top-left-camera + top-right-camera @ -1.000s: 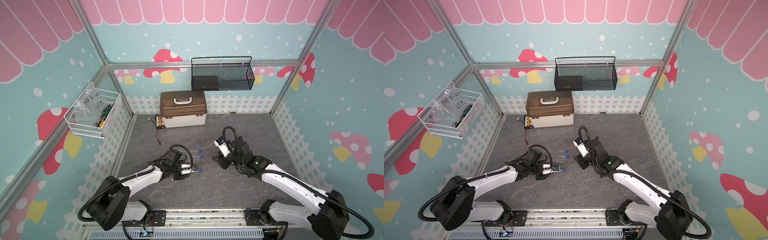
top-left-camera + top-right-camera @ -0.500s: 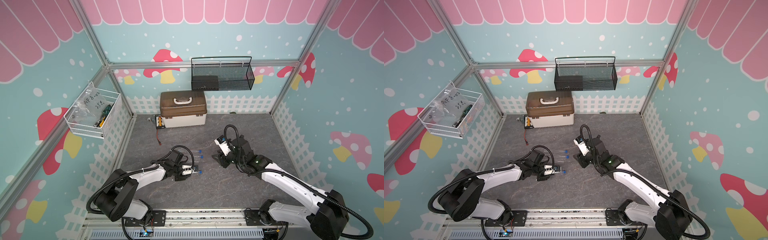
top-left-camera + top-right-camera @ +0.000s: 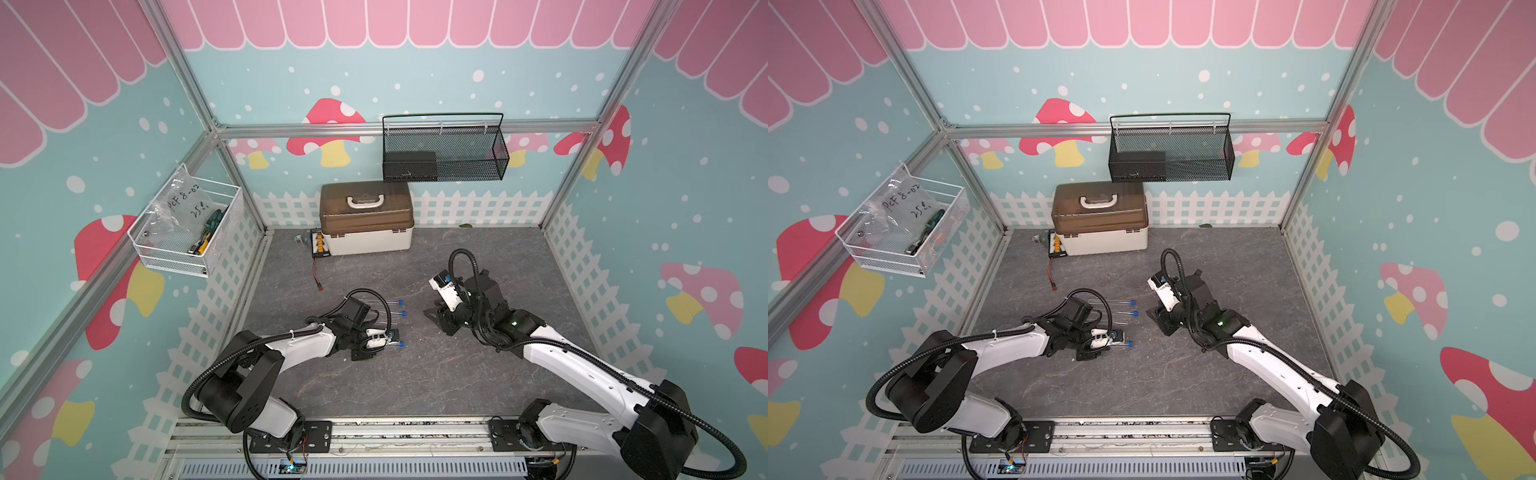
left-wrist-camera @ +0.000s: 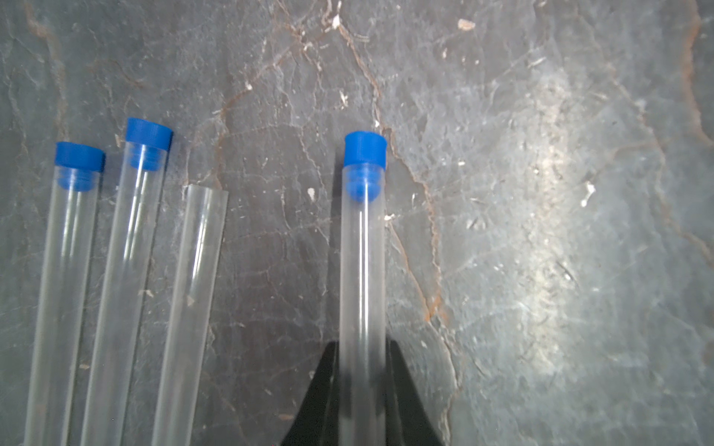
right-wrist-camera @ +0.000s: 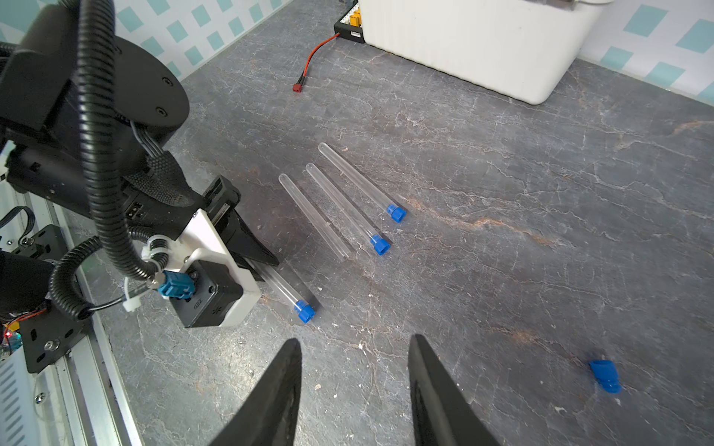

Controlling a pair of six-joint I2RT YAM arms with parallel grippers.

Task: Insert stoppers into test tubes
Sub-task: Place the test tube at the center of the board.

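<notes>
The left gripper point(image 4: 362, 347) is clamped narrowly on a clear test tube point(image 4: 362, 262) plugged with a blue stopper point(image 4: 365, 148). The left arm point(image 3: 307, 345) reaches out low and nearly flat over the grey tabletop point(image 3: 374, 386). Near the held tube lie an unstoppered tube point(image 5: 313, 214), then a middle tube point(image 5: 344, 204) and a far tube point(image 5: 359, 177), both stoppered. The right gripper point(image 5: 354, 340) hangs over the tabletop with jaws apart and empty, the right arm point(image 3: 561, 357) bent and tipped down toward the tubes, and a loose stopper point(image 5: 604, 375) lies well apart from them.
</notes>
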